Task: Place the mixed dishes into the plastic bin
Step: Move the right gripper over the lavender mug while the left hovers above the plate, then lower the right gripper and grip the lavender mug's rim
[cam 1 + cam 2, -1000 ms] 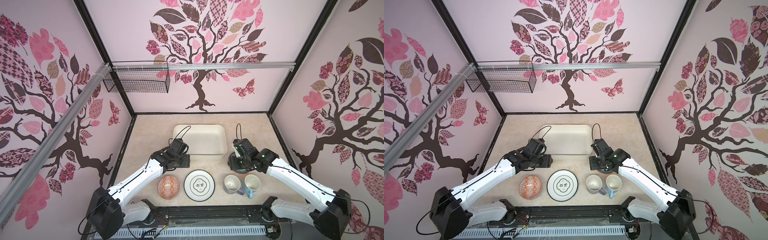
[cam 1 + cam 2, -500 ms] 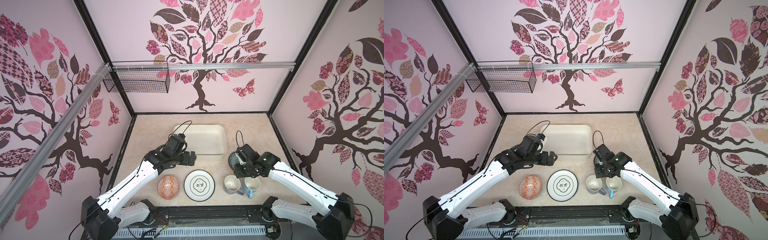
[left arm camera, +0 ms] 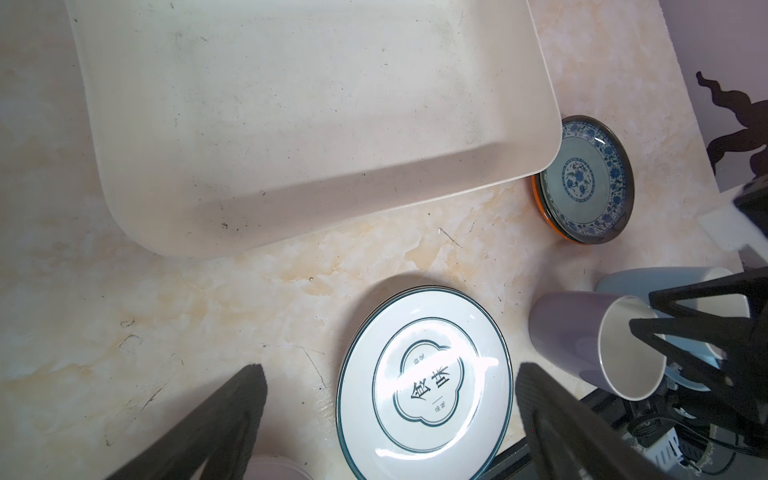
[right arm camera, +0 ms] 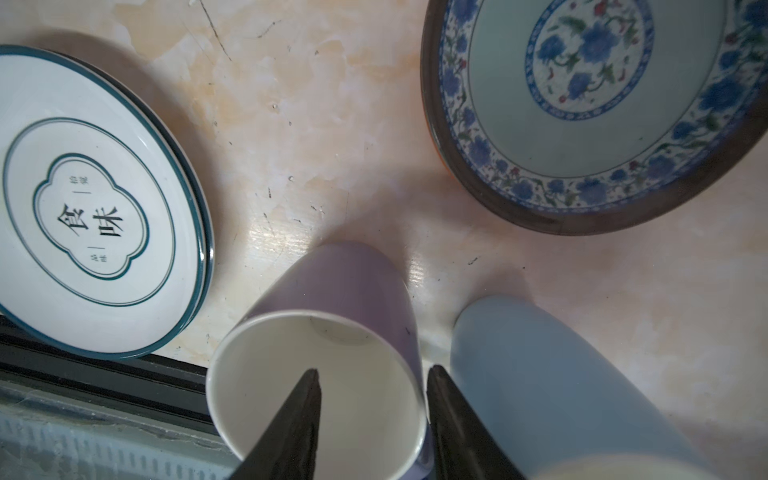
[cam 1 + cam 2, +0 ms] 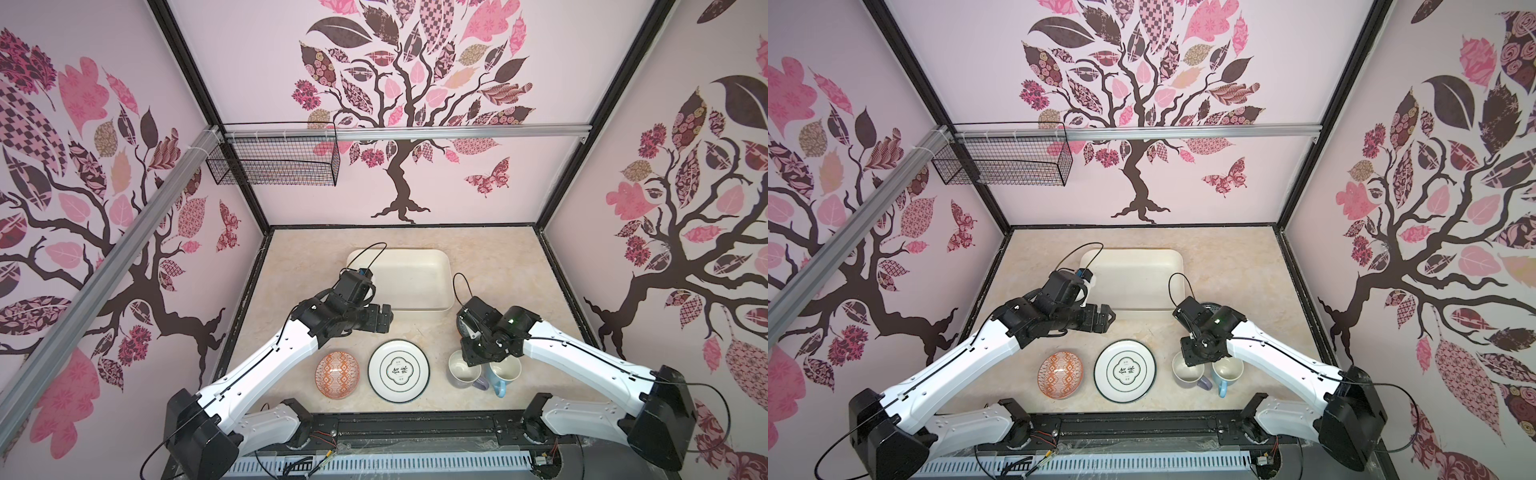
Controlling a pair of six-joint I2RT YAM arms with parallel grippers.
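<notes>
Black wire basket (image 5: 272, 160) hangs from aluminium rail (image 5: 457, 132); tree-decal walls (image 5: 399, 187); marbled tabletop (image 5: 490, 249).

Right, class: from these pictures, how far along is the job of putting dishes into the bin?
Done: nothing; the bin is empty. In hand: the right gripper straddles the rim of the purple mug, one finger inside, not yet clamped; the left gripper hangs open, empty. Left: that mug, the blue mug, the bowl, the two stacked white plates and the other two stacked plates, all on the table.
</notes>
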